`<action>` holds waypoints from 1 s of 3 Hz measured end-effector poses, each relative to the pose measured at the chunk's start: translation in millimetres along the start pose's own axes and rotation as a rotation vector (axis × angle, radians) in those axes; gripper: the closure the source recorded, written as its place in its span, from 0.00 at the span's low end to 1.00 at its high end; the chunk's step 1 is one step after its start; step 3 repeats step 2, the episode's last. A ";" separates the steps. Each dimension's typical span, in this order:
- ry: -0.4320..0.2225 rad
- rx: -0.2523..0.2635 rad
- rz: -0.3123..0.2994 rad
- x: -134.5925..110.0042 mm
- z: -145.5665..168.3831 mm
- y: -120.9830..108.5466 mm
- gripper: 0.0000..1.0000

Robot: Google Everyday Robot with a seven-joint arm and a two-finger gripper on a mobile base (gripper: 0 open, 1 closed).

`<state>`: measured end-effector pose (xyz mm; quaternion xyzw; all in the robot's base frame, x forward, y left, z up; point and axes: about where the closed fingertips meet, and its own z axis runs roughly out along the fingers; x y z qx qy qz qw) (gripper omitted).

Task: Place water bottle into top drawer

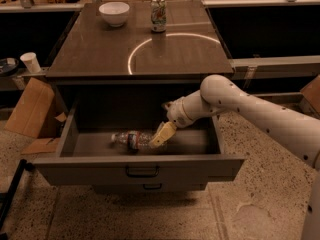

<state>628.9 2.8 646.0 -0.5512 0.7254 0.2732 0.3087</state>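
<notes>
The water bottle (pixel 131 140), clear with a white cap and a dark label band, lies on its side on the floor of the open top drawer (pixel 140 167), cap pointing left. My gripper (pixel 160 134) reaches down into the drawer from the right. Its tan fingers (pixel 163 131) stand at the bottle's right end, open and no longer holding it up. The white arm (pixel 235 104) crosses the drawer's right side.
On the cabinet top stand a white bowl (pixel 114 13) and a green-and-white soda can (pixel 158 15). A narrower drawer front (pixel 150 187) sits below the open one. A cardboard box (pixel 31 109) and a paper cup (pixel 31 62) are to the left.
</notes>
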 end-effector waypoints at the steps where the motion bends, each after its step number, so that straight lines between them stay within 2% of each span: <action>1: -0.043 0.037 -0.026 -14.5 -23.0 2.0 0.00; 2: -0.093 0.082 -0.056 -34.8 -54.1 12.3 0.00; 3: -0.093 0.082 -0.056 -34.8 -54.1 12.3 0.00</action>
